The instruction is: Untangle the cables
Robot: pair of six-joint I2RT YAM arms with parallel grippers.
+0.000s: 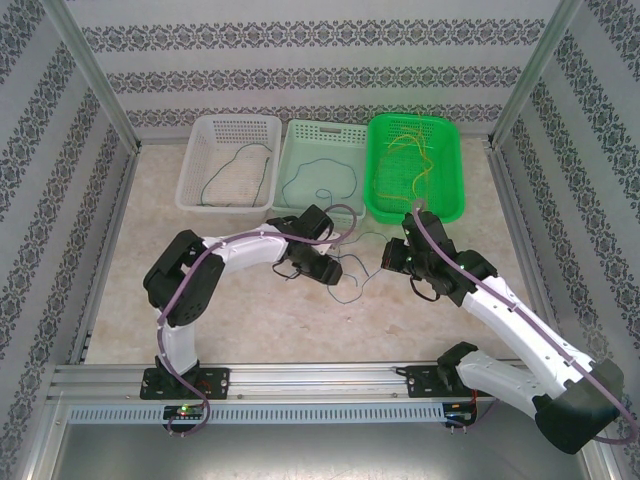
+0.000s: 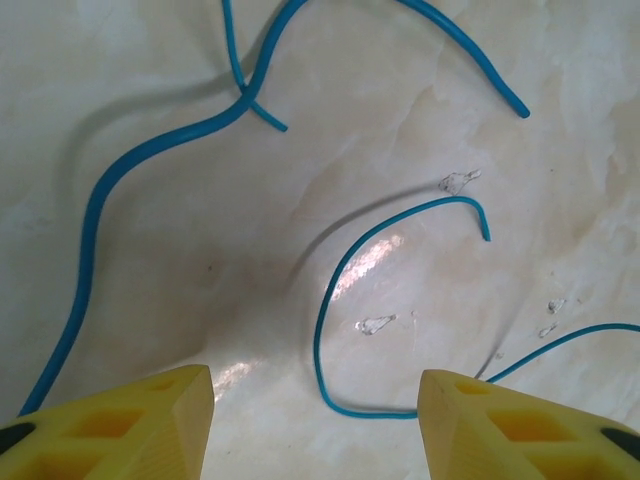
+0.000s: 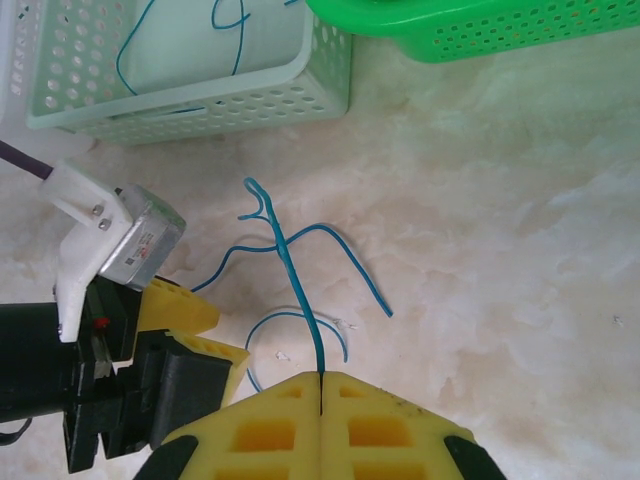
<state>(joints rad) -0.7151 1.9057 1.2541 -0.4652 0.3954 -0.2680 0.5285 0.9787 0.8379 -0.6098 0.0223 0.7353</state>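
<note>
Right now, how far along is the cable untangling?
Partly done. A dark green cable lies in the white basket, a sorted blue cable in the pale basket, yellow cables in the green basket. In hand: the right hand is shut on a loose blue cable; the left hand hovers open over that cable's free end and another blue cable. Left: those crossed cables on the table.

No text, label, brand, number or sign can be read anywhere
</note>
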